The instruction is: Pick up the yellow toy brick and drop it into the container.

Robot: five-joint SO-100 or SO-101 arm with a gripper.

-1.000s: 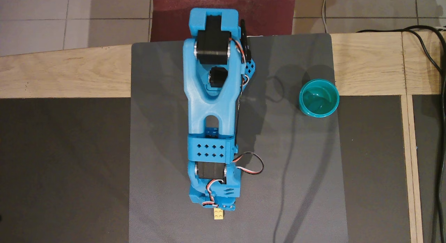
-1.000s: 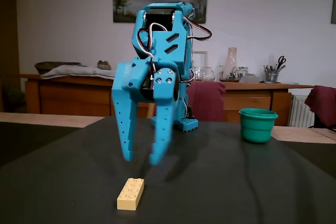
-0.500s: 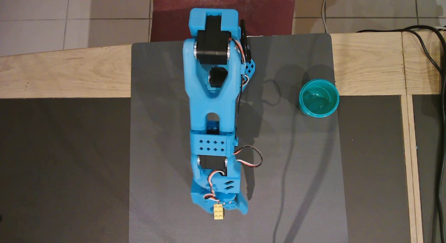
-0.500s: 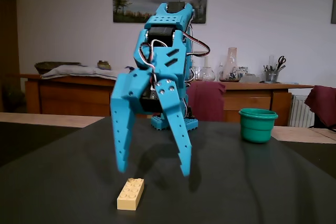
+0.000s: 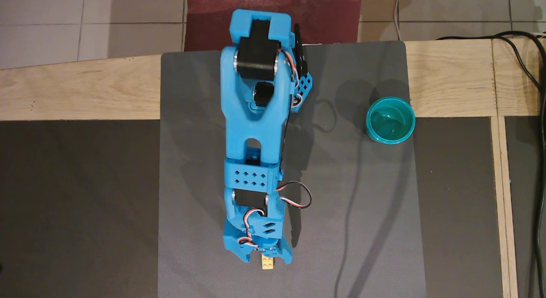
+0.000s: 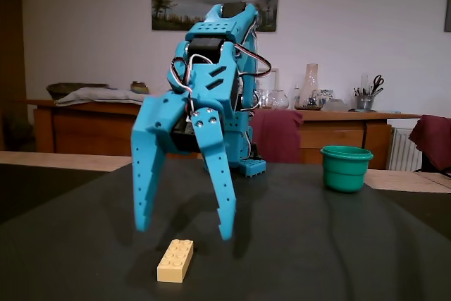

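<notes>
The yellow toy brick (image 5: 268, 262) lies flat on the grey mat near its front edge; in the fixed view the brick (image 6: 175, 260) lies studs up, in front of the arm. My blue gripper (image 6: 187, 229) hangs open just above and behind it, its two fingers spread wide and empty, not touching the brick. In the overhead view the gripper (image 5: 268, 257) covers the back part of the brick. The teal-green cup (image 5: 390, 120) stands upright and empty at the mat's right edge; in the fixed view the cup (image 6: 345, 168) is far to the right.
The grey mat (image 5: 354, 195) lies on a wooden table (image 5: 76, 93) with dark panels at both sides. Black cables (image 5: 535, 76) run along the right edge. The arm's base (image 5: 260, 29) stands at the mat's far edge.
</notes>
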